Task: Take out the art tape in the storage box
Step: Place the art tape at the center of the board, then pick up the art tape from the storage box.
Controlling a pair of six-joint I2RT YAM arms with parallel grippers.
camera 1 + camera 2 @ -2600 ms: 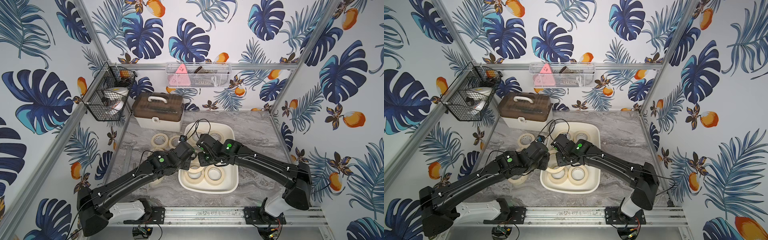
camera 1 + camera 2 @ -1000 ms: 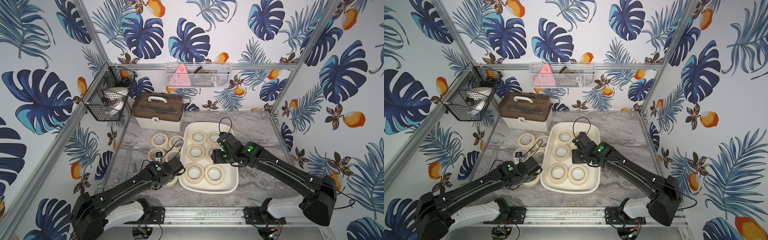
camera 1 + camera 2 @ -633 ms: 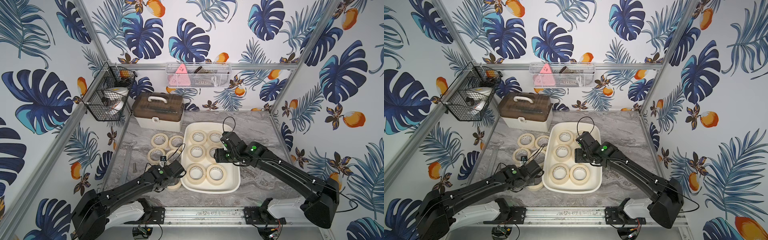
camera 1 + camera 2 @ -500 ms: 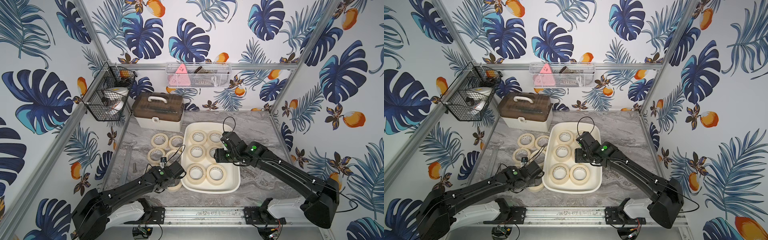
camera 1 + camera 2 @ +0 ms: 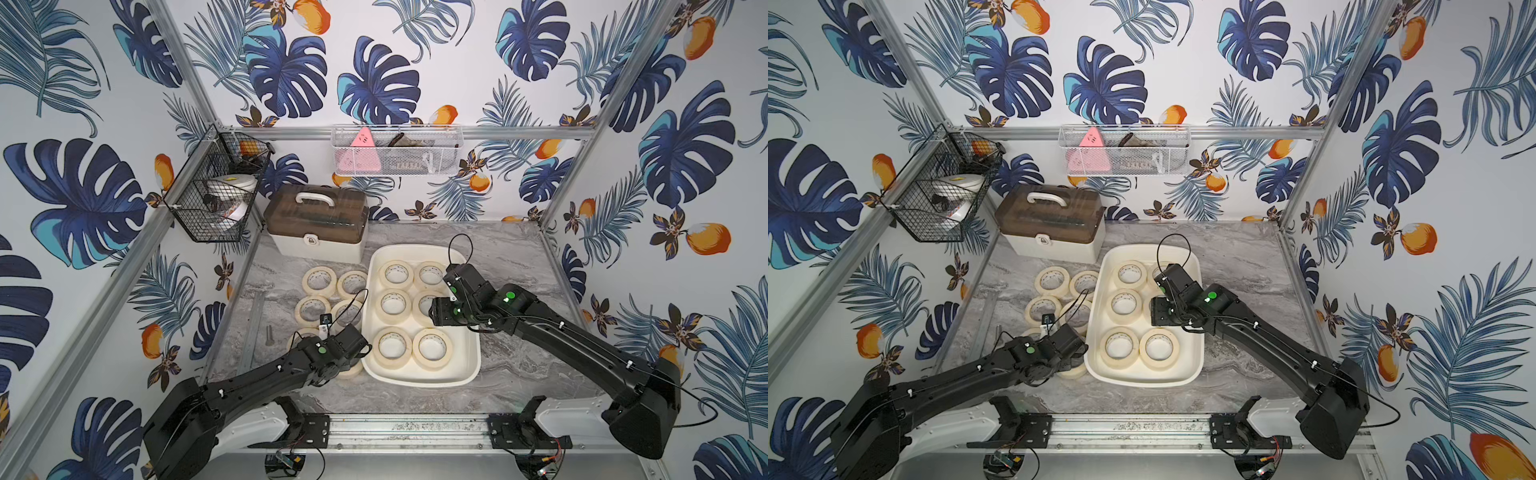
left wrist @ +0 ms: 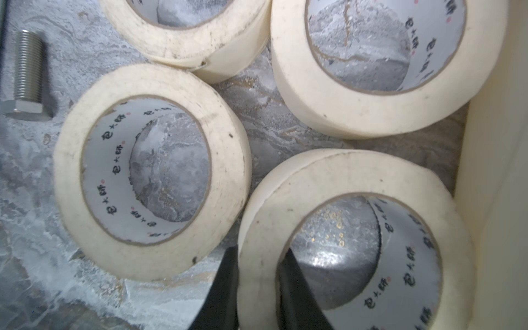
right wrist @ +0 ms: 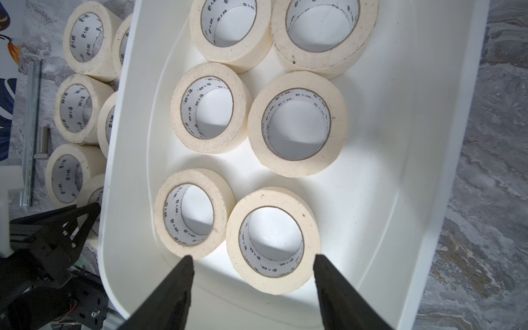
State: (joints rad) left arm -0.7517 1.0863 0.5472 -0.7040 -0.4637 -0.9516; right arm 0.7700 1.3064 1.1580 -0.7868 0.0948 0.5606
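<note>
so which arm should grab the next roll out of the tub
Right. The right tool hangs open over the storage box, above its six tape rolls. The left tool is shut on a roll outside the box.

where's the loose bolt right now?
In a top view the bolt lies on the table, on the robot's left, between the metal rail and the nearest tape rolls.

brown-lidded case (image 5: 318,222), black wire basket (image 5: 216,187), white mesh basket (image 5: 397,156), bolt (image 6: 28,77) on marble tabletop (image 5: 511,249)
</note>
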